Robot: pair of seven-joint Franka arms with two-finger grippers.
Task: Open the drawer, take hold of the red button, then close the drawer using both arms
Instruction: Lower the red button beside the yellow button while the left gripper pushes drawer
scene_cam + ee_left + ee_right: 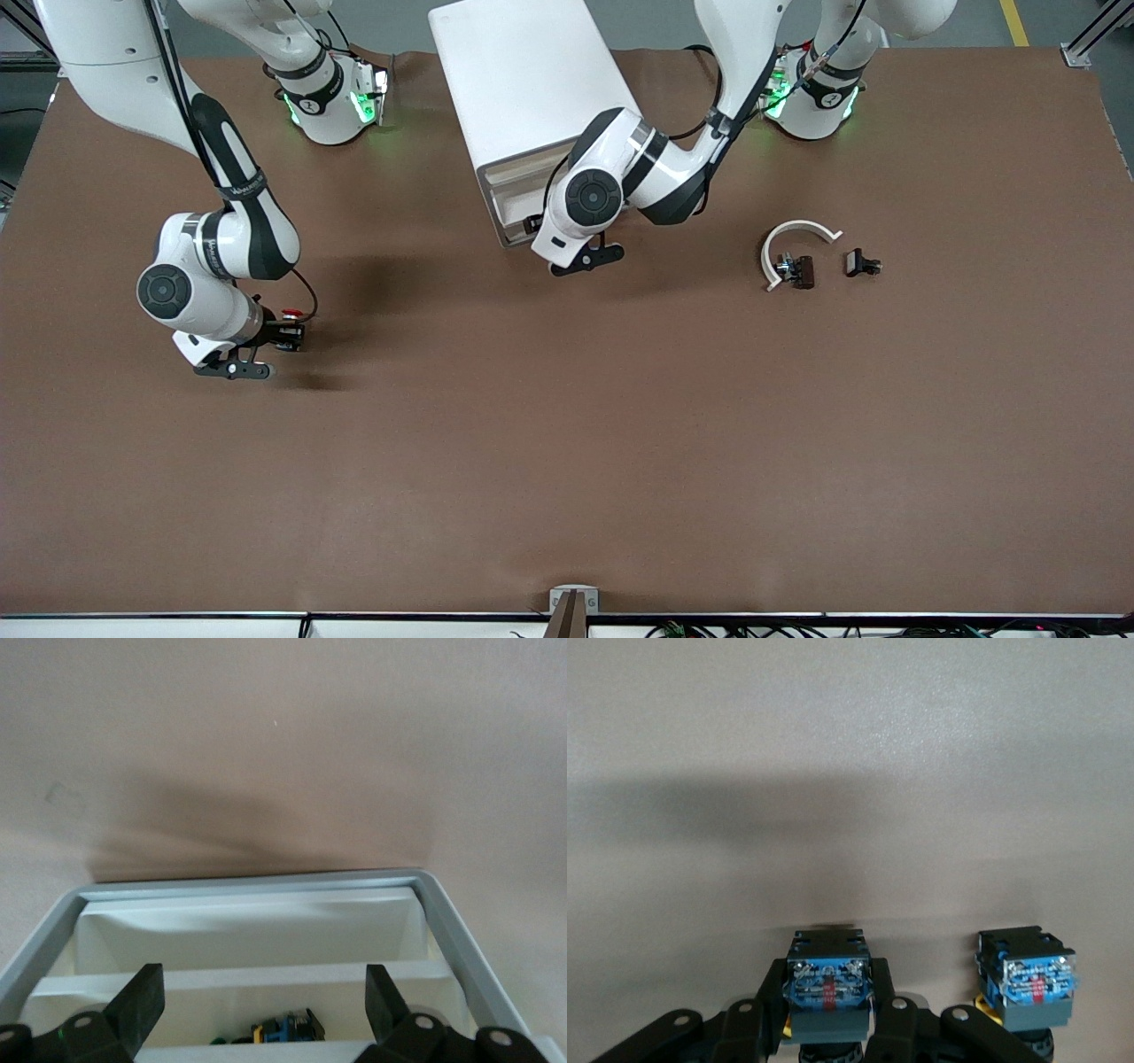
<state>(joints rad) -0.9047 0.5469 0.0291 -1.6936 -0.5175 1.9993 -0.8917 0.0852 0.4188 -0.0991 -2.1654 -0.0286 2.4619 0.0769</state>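
Observation:
My right gripper (285, 337) is low over the table toward the right arm's end, shut on a button (290, 317). The button's red cap shows in the front view. In the right wrist view the fingers (890, 1005) clamp its black body with the blue-labelled end (828, 985). The white cabinet (527, 80) stands between the arm bases, with an open drawer showing its cream compartments. My left gripper (534, 223) is open at that drawer. In the left wrist view (264, 979) it spans a drawer (248, 935); the tray below holds small parts (288, 1028).
A second like button stands right beside the held one. Toward the left arm's end lie a white curved piece (795, 232), a black block with a metal part (797, 270) and a small black part (861, 262).

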